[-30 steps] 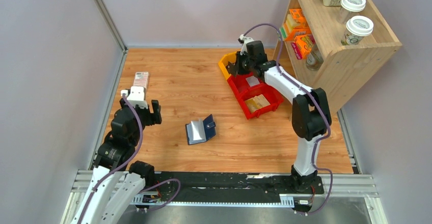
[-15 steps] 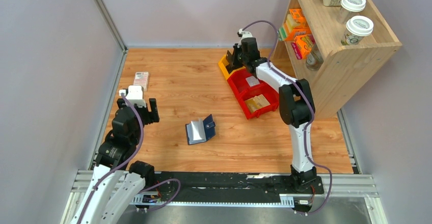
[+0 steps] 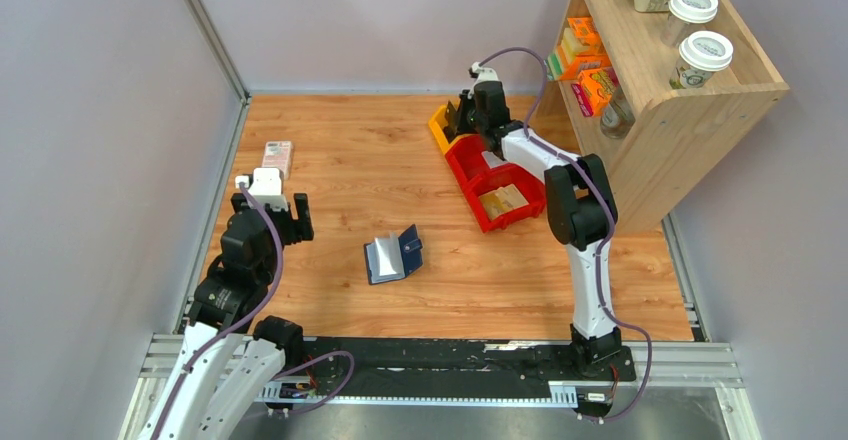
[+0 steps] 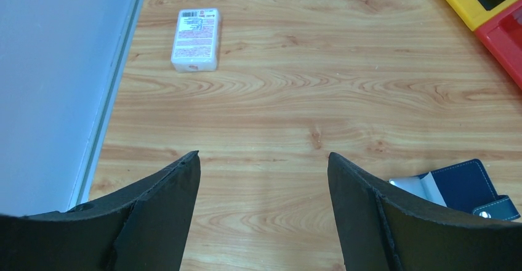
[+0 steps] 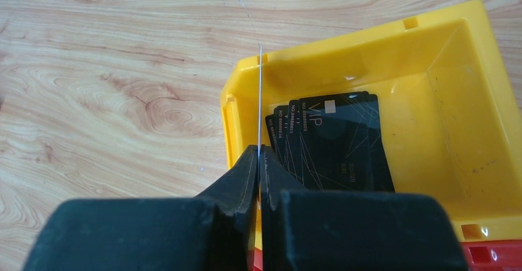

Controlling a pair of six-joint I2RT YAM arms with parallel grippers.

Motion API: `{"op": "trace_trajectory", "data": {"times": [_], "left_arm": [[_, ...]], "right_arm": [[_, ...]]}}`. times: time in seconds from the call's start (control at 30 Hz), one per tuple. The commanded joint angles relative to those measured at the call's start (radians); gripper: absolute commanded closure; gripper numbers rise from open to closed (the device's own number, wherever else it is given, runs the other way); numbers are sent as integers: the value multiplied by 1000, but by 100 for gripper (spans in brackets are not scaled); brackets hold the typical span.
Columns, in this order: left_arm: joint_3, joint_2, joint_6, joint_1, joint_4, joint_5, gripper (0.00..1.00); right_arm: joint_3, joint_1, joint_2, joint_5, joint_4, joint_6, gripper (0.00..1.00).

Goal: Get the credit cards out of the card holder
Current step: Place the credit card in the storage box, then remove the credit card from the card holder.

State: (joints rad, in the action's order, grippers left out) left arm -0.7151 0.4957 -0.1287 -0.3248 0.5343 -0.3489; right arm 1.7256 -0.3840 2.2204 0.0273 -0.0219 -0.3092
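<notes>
Mainly the right arm has shifted in the last second: the left one has stayed near the pink-white box point(image 3: 277, 157), and the right wrist has lowered and turned a little over the yellow bin point(image 3: 440, 125).

Far left, I see the box lying flat on the surface point(image 4: 369, 98) near the wall. The left pincer point(image 4: 263, 160) hovers above bare wood, its jaws spread wide with nothing between them.

Mid-surface, the card holder point(image 3: 395, 256) lies unfolded. Its pale inner pockets face up and its navy flap with the snap tab is on the right. In the left wrist view it sits just right of the right finger.

Further right and to the back, the right pincer point(image 5: 259, 151) is clamped on a thin credit card point(image 5: 260, 98) seen edge-on over the yellow bin's near rim. Black VIP cards point(image 5: 332, 141) lie fanned in that bin. The wooden shelf point(image 3: 690, 130) stands at far right.
</notes>
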Motion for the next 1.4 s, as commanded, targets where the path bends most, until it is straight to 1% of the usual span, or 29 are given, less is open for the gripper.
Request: {"op": "trace_trajectory", "data": {"times": [0.0,0.1,0.27,0.4,0.63,0.73,0.77,0.87,0.9,1.03,1.13,1.2,1.37], "left_arm": [[3,3,3,3,-31,7,17],[3,3,3,3,-28,4,17],[3,7,1,3,-28,8,17],[0,6,1,3,-25,14,17],[-1,14,-17,3,-16,50,17],[-27,56,-67,3,9,76,17],[-32,67,-109,3,21,100,17],[-53,144,-198,3,59,157,18],[-53,156,-248,3,82,180,18],[-11,210,-374,3,113,235,18],[28,190,-442,3,119,246,18],[48,155,-460,3,128,251,18],[65,60,-456,3,184,219,18]], "right_arm": [[-26,-6,15,-9,-87,-10,94],[-41,-4,10,2,-84,-14,92],[-64,-6,-11,-13,-78,-7,80],[-51,-4,-30,-23,-35,13,71],[-74,-27,-152,-85,19,73,50],[-67,-65,-215,-95,114,104,41],[-75,-79,-238,-92,137,105,37],[-101,-145,-315,-112,224,107,30],[-113,-173,-343,-121,253,108,28],[-184,-306,-435,-161,364,93,21],[-234,-433,-473,-207,424,52,16],[-242,-502,-475,-248,470,15,14],[-206,-636,-397,-352,578,-86,8]]}}
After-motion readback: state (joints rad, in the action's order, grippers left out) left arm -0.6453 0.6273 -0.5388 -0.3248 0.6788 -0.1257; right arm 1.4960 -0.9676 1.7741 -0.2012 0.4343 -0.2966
